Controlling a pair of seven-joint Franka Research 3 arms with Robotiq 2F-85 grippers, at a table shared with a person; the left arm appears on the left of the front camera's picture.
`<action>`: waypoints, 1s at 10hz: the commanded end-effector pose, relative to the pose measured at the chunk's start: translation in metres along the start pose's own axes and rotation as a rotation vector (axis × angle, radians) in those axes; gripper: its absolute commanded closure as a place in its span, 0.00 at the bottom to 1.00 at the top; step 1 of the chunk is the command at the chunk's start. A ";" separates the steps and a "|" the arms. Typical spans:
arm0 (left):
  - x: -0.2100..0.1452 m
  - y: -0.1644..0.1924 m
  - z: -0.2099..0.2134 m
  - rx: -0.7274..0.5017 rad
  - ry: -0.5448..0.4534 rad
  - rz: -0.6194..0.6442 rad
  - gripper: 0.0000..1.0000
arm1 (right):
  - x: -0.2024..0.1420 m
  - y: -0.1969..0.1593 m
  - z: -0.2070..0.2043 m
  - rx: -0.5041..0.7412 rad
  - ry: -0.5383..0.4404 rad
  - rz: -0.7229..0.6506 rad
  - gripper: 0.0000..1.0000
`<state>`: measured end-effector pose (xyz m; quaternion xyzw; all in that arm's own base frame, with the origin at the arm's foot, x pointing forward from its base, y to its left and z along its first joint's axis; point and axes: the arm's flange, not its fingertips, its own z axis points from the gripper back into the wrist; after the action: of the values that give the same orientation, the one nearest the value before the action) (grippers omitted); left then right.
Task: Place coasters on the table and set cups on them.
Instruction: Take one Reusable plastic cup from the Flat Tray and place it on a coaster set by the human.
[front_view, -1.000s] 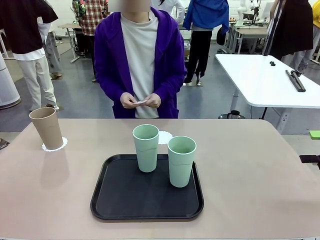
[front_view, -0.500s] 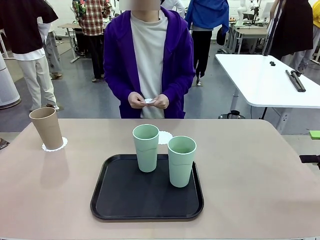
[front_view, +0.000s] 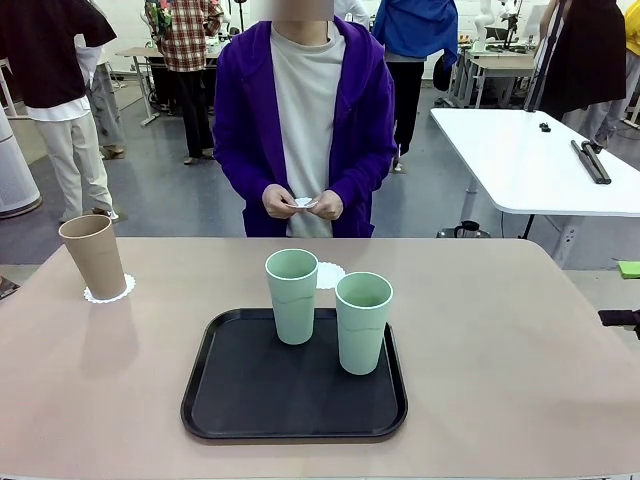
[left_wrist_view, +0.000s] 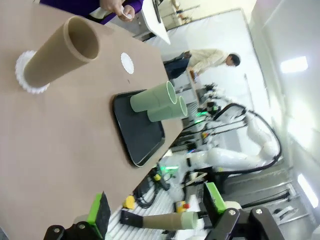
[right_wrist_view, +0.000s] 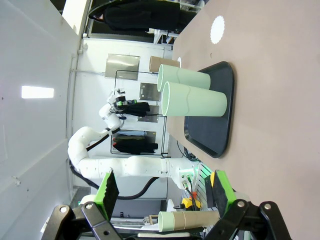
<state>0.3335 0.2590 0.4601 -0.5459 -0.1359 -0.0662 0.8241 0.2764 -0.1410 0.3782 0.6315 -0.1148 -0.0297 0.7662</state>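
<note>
The tan cup (front_view: 93, 255) stands on a coaster (front_view: 108, 291) at the far left of the beige table (front_view: 500, 340). Both mint cups (front_view: 292, 295) (front_view: 363, 322) stand on the black tray (front_view: 250, 400). Just behind the tray a second coaster (front_view: 330, 274) lies bare. Across the table, the person's hands (front_view: 302, 204) hold a third coaster (front_view: 305, 202) at waist height. My left gripper (left_wrist_view: 156, 207) is open, well back from the tan cup (left_wrist_view: 60, 50). My right gripper (right_wrist_view: 164, 192) is open too, off the table's side, facing the mint cups (right_wrist_view: 195, 102).
A white rectangular table (front_view: 540, 160) stands behind at the right, with people walking further back. My right gripper's green fingertip is beyond the table's right edge. Bare tabletop stretches right of the tray and in front of the tan cup.
The person has shifted a little to the right, and the hands holding the coaster moved with them. Cups, tray and lying coasters have not moved.
</note>
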 end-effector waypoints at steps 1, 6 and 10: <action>0.032 -0.063 -0.034 0.161 0.079 -0.162 0.00 | 0.000 0.001 0.000 0.012 -0.002 0.000 0.00; 0.093 -0.200 -0.196 0.392 0.413 -0.572 0.00 | 0.000 0.001 0.000 0.012 -0.002 0.000 0.00; 0.096 -0.210 -0.294 0.579 0.478 -0.880 0.00 | 0.000 0.001 0.000 0.012 -0.002 0.000 0.00</action>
<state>0.4141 -0.0890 0.5859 -0.1949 -0.1419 -0.4678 0.8503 0.2766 -0.1406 0.3782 0.6313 -0.1142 -0.0292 0.7666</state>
